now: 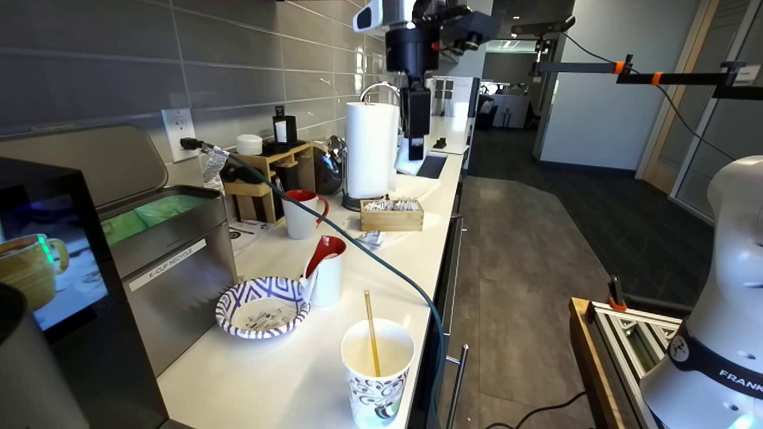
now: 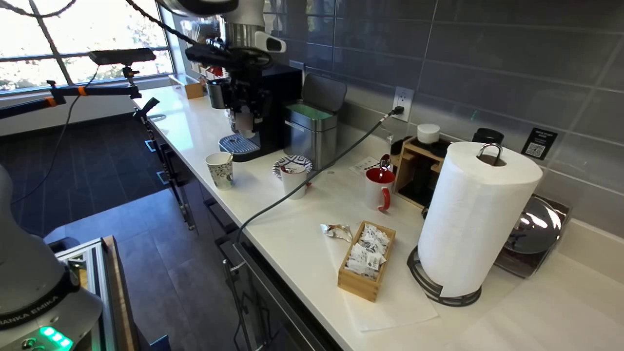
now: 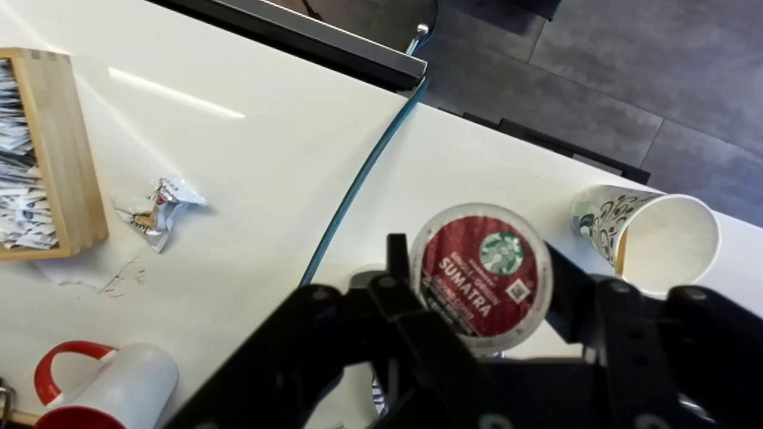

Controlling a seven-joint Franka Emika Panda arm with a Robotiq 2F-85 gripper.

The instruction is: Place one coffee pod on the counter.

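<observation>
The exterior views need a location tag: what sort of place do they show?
Probably an office kitchenette or coffee station: the counter holds a bin labelled K-CUP RECYCLE, what looks like a coffee machine, and paper towels.

Coffee pod (image 3: 492, 280) in gripper (image 3: 475, 268), above counter (image 1: 286, 381); packets (image 2: 368, 251) in box (image 2: 358, 286), on counter.

Coffee pod (image 3: 481, 286): dark red lid, green-and-white emblem, white lettering. Counter (image 3: 250, 155): plain white. Bowl (image 1: 256, 289): white, blue-violet geometric pattern; paper cup (image 1: 377, 393): white, dark scrollwork, green touches.
</observation>
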